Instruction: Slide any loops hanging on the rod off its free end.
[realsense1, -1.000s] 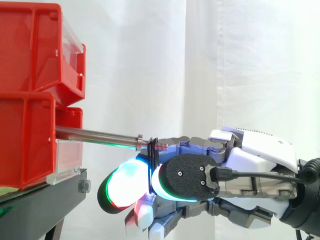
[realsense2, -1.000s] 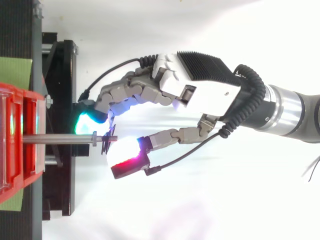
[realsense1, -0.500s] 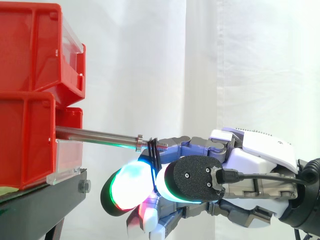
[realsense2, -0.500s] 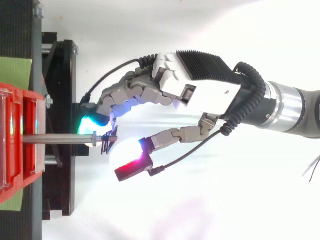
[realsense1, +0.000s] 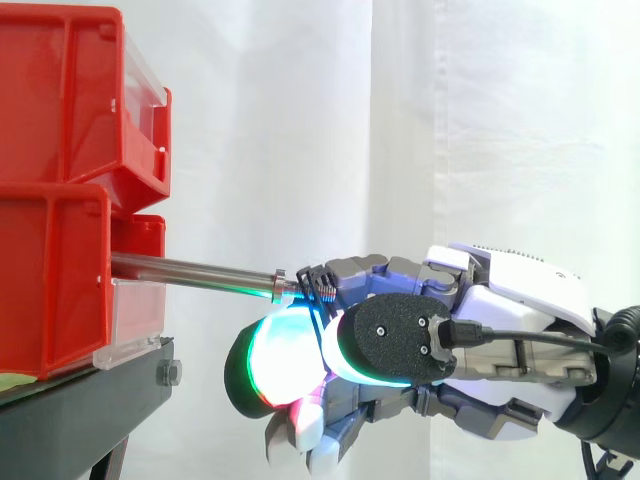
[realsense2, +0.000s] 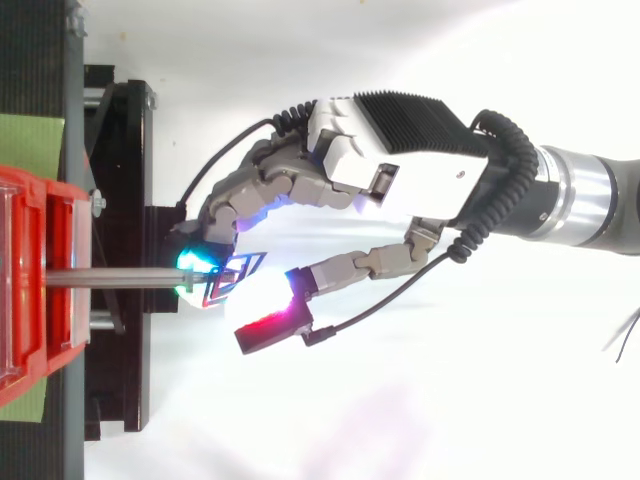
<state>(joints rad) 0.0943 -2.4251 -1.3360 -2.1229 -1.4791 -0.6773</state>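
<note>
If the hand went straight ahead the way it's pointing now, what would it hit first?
Likely the lower red bin the rod sticks out of, or the black stand's edge below it; depth is unclear. The hand, pinching the loops, points along the rod toward them.

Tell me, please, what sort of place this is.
Probably a robotics test bench: a white curtain, stacked red plastic bins on a black stand, and a robot hand pinching thin black loops at a metal rod's free end.

Two red bins (realsense1: 60, 290) — one rod (realsense1: 190, 270)
</note>
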